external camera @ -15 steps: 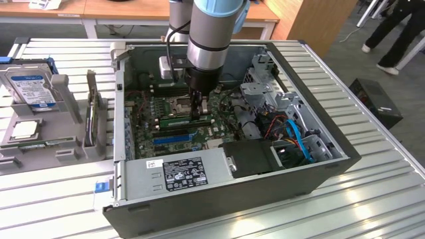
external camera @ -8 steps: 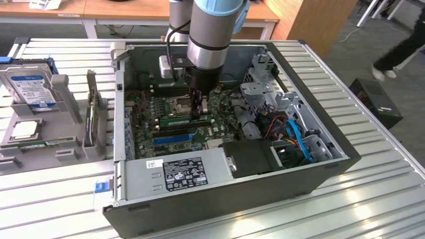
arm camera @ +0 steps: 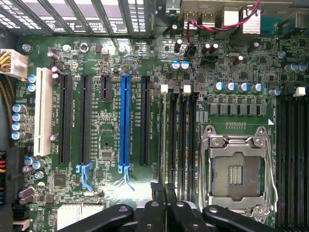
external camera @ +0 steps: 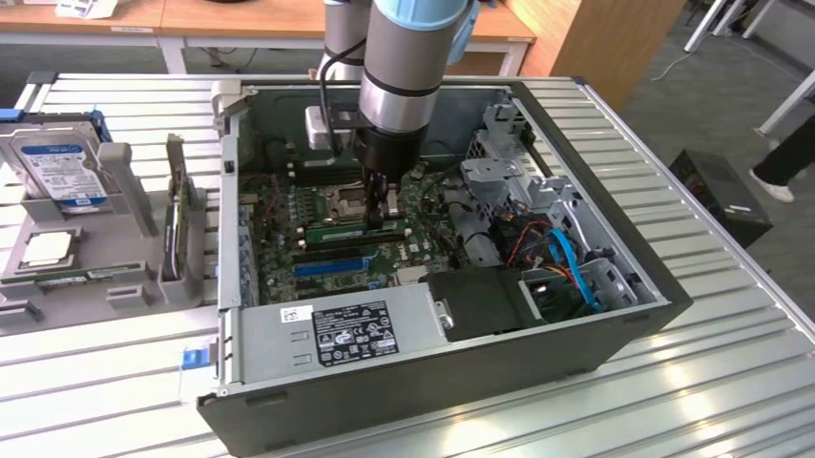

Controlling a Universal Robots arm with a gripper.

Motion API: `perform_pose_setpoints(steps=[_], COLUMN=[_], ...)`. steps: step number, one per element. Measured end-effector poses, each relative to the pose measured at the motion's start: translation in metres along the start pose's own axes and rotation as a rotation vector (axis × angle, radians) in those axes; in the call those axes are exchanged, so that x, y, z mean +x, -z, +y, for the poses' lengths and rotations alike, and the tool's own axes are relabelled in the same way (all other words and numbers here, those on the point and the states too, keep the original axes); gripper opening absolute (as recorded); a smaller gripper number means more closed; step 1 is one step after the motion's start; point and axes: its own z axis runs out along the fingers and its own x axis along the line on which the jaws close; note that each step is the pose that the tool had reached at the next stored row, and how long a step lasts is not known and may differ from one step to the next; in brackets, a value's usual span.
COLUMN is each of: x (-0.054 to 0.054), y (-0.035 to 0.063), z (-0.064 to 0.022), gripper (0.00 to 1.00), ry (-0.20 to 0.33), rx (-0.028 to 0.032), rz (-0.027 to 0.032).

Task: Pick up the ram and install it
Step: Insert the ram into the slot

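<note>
The ram [external camera: 346,230] is a thin green stick lying along the memory slots on the motherboard [external camera: 286,205] inside the open computer case. My gripper [external camera: 380,219] reaches straight down into the case and is shut on the ram's end at the exterior view's right. In the wrist view the ram [arm camera: 162,140] appears edge-on as a thin strip over the slot nearest the blue expansion slot [arm camera: 125,121]. The gripper [arm camera: 162,189] pinches the ram between its black fingertips [arm camera: 155,187]. How deep the ram sits in the slot I cannot tell.
The CPU socket [arm camera: 236,174] lies beside the memory slots. The power supply [external camera: 344,329], drive cage [external camera: 510,186] and blue cables [external camera: 574,267] crowd the case. Outside it, at the exterior view's left, a hard drive [external camera: 57,162] stands in a grey holder.
</note>
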Motion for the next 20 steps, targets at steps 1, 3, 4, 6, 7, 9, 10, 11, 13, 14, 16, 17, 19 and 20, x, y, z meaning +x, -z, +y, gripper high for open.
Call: perform_pose_setpoints(steps=[1,3,4,6,7,9,10,11,13,14,16,17,19,20], x=[0.0,0.0,0.0,0.0,0.0,0.0,0.0,0.0,0.0,0.0,0.0,0.0,0.0,0.0], y=[0.0,0.0,-0.0002,-0.0006,-0.0008,-0.0012,-0.0014,-0.0016,-0.0021,-0.0024,-0.0027,-0.0027,-0.0029,-0.0028], z=[0.0,0.0001,0.0001,0.0,0.0,0.0,0.0,0.0,0.0,0.0,-0.0001,-0.0002,-0.0002,-0.0001], gripper=[0.12,0.12,0.12,0.12,0.12,0.12,0.12,0.12,0.12,0.12,0.12,0.12,0.12,0.12], ry=[0.0,0.0,0.0,0.0,0.0,0.0,0.0,0.0,0.0,0.0,0.0,0.0,0.0,0.0], rx=[-0.001,-0.0016,-0.0016,-0.0016,-0.0016,-0.0017,-0.0018,-0.0019,-0.0023,-0.0026,-0.0047,-0.0064,-0.0119,-0.0138], rz=[-0.0001,0.0,-0.0001,-0.0001,-0.0001,0.0,-0.0001,0.0001,0.0,-0.0001,0.0001,0.0001,-0.0002,-0.0001])
